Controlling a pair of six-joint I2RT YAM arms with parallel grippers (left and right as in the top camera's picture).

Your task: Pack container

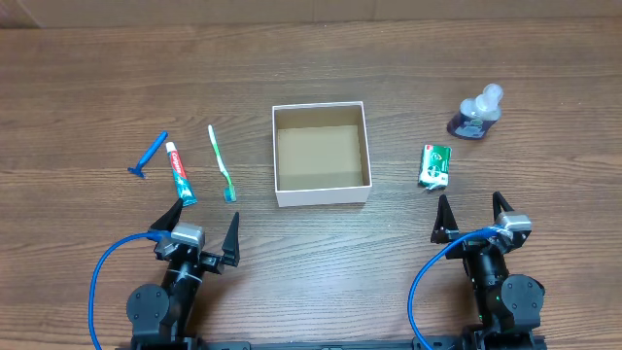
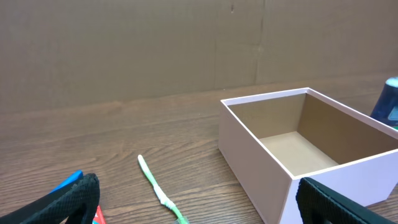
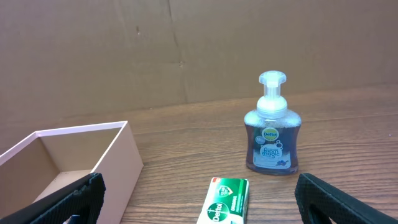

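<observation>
The container (image 1: 322, 192) is a square white box with a brown inside, standing empty at the table's middle; it also shows in the left wrist view (image 2: 261, 168) and the right wrist view (image 3: 118, 163). A green toothbrush (image 1: 222, 162) (image 2: 157, 189), a toothpaste tube (image 1: 180, 174) and a blue razor (image 1: 150, 156) lie to its left. A green soap box (image 1: 435, 165) (image 3: 225, 201) and a purple soap pump bottle (image 1: 476, 114) (image 3: 272, 132) are to its right. My left gripper (image 1: 199, 231) is open and empty, near the toothpaste. My right gripper (image 1: 473, 216) is open and empty, near the soap box.
The table is dark wood (image 1: 87, 87). A cardboard wall (image 2: 155, 43) stands along the far edge. Blue cables (image 1: 97, 282) loop beside both arm bases at the front.
</observation>
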